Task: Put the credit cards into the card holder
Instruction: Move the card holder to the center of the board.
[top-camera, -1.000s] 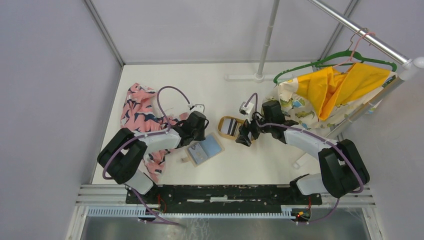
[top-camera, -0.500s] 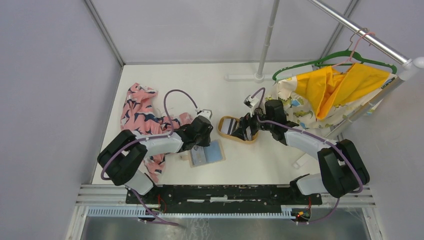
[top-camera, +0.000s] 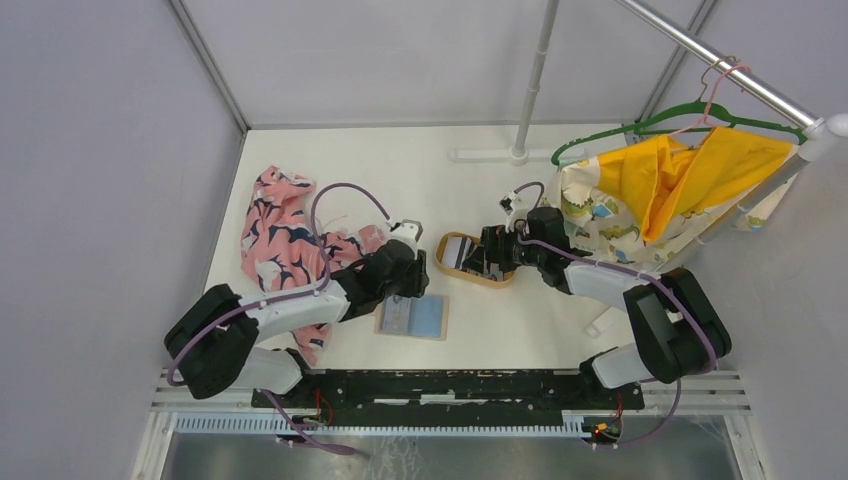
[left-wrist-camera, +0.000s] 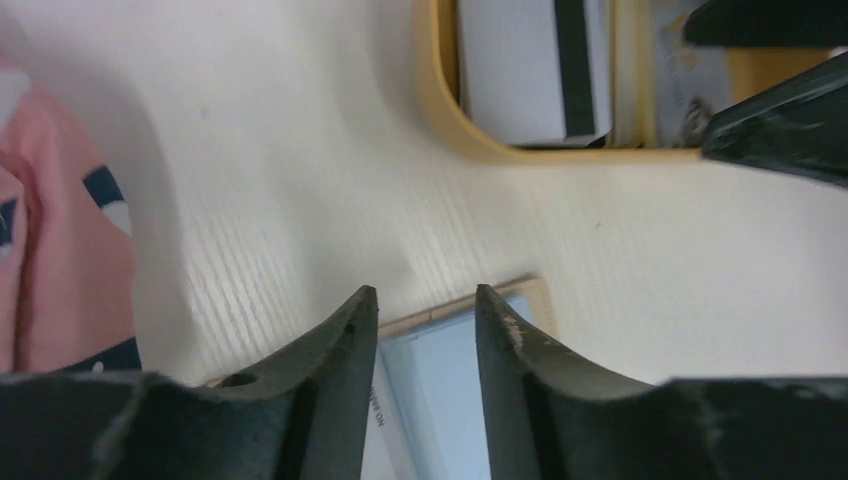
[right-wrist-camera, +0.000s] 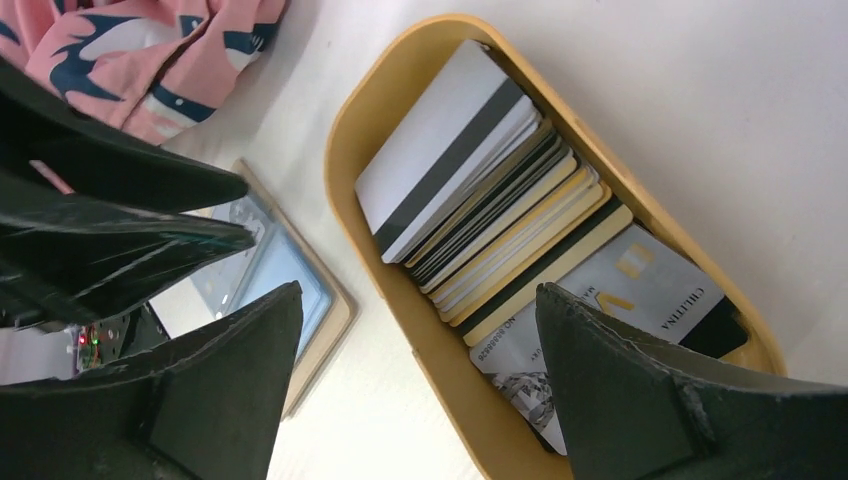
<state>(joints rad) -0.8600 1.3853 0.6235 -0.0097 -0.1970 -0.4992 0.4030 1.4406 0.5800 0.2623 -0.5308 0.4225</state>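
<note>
Picking a card: right arm poised over the tray.
The left gripper (left-wrist-camera: 420, 300), fingers slightly apart and empty, hovers at the 12 o'clock edge of the open card holder (top-camera: 412, 317). The credit cards (right-wrist-camera: 470, 200) sit stacked in the tray (right-wrist-camera: 340, 165) at its 2 o'clock. Above them the right gripper (right-wrist-camera: 418, 293) gapes wide; the next move, I judge, is to descend and pinch one card.

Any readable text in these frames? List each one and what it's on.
"CULTTINA", reading uncertain: on the silver card in the wooden tray.
"NO" followed by digits too blurred to read: near that card's lower edge.
Tiny print on the card holder: too small to read.
Nothing else is legible.
</note>
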